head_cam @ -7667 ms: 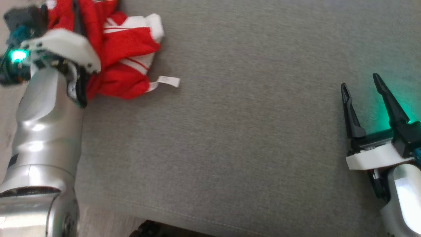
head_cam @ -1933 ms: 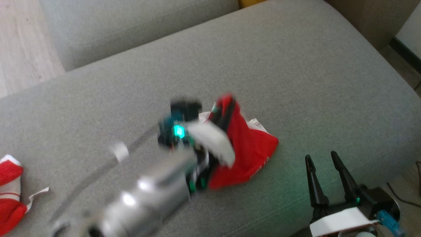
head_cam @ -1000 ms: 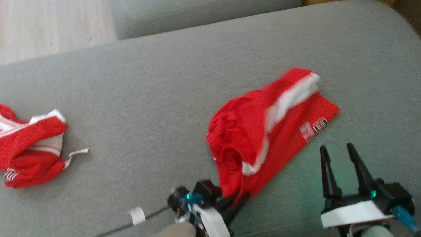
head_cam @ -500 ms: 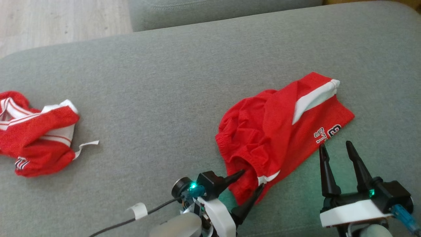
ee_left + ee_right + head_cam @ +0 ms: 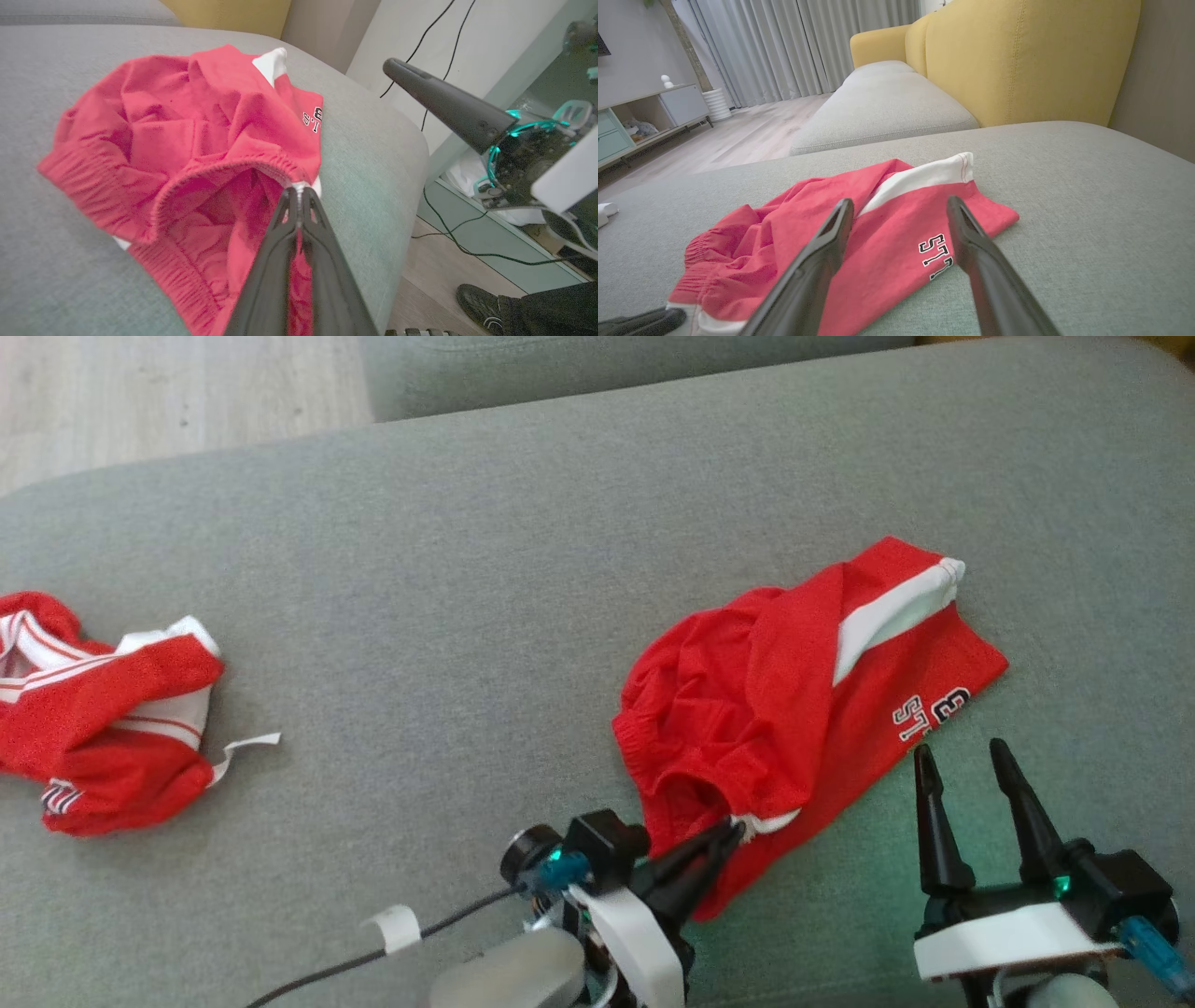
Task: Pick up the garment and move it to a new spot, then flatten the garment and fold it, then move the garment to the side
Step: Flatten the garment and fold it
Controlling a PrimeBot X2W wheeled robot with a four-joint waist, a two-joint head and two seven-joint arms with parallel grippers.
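From the head view, my left forearm comes up from the near edge, angled to the right. My left gripper point(image 5: 724, 835) has its fingers pinched together on the near waistband edge of the garment point(image 5: 794, 709). The garment is a pair of red shorts with a white side stripe, lying rumpled on the right half of the grey sofa cushion point(image 5: 467, 597). My right gripper point(image 5: 962, 751) stands near the right, fingers pointing away from me and spread wide with nothing between them, their tips just beside the garment's lettered hem. A second red garment point(image 5: 103, 709) lies well apart at the far left.

In the left wrist view, my two fingers meet at the elastic waistband where a bit of white shows, and the cloth bunches beyond them. A person's foot point(image 5: 481, 303) stands on the floor at the lower right.

In the right wrist view, my fingers are parted low over the cushion, with the garment's printed leg between and beyond them. A yellow backrest point(image 5: 1017, 56) rises behind.
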